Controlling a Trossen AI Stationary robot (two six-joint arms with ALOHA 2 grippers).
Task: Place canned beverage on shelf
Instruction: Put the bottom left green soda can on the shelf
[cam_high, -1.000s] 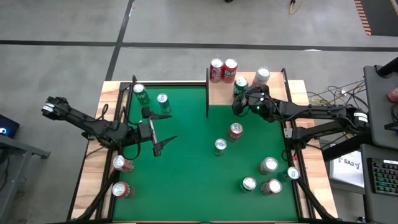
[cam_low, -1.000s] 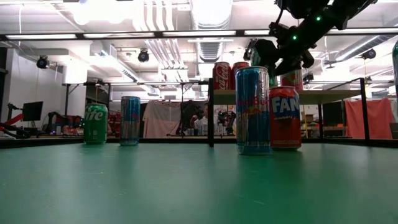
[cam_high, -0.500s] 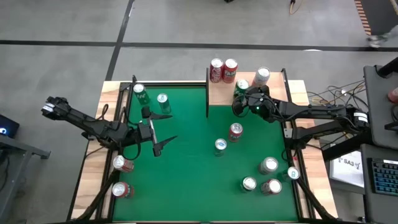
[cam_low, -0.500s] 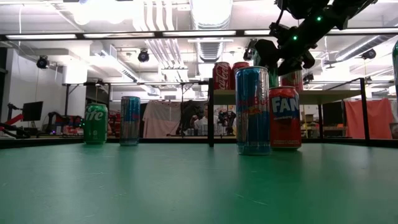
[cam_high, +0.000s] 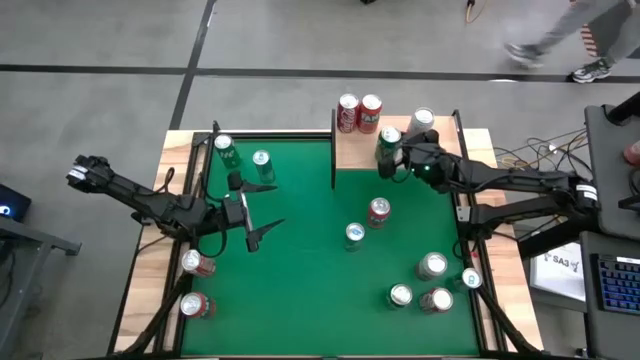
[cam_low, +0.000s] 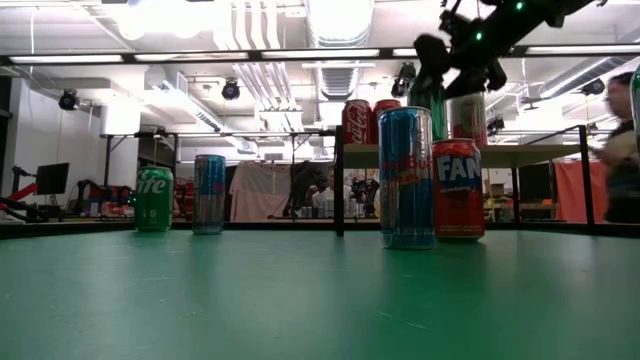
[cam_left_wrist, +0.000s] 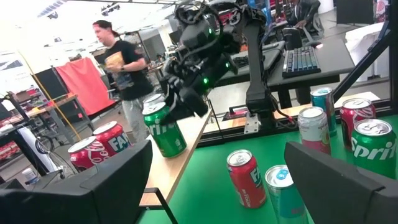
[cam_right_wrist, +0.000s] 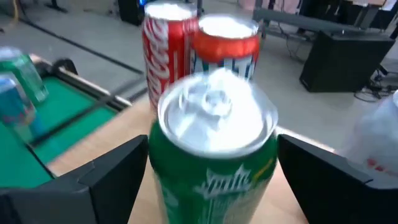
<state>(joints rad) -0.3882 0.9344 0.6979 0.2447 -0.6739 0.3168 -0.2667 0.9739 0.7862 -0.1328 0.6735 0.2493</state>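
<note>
The right gripper (cam_high: 403, 156) has risen a little compared with a second ago, and its dark fingers (cam_right_wrist: 102, 177) now stand spread wide on either side of the green Sprite aluminium can (cam_high: 388, 146) without pressing it; in the right wrist view a gap shows between each finger and the can wall. Judgement: the can has just been let go, so the placing step looks done for this can and what remains is to back the arm clear without nudging it. The green can stands on the small light-wood shelf board on black posts (cam_high: 352, 148), around the board's middle, near the two red cans (cam_high: 359, 113) at the board's far edge and a silver-topped can (cam_high: 421, 122) beyond it. The can is upright: its long axis runs vertical, the pull-tab lid (cam_right_wrist: 214, 107) faces up, and the left wrist view shows the Sprite lettering on its side with its base flat on the wood. In the low view the gripper sits high above the shelf level, behind the tall blue can (cam_low: 405, 177) and the red Fanta can (cam_low: 458, 190) that stand on the green felt tabletop (cam_high: 300, 260). The left gripper (cam_high: 262, 210) waits over the left part of the felt, fingers wide apart, holding nothing. A person walks past beyond the table.
</note>
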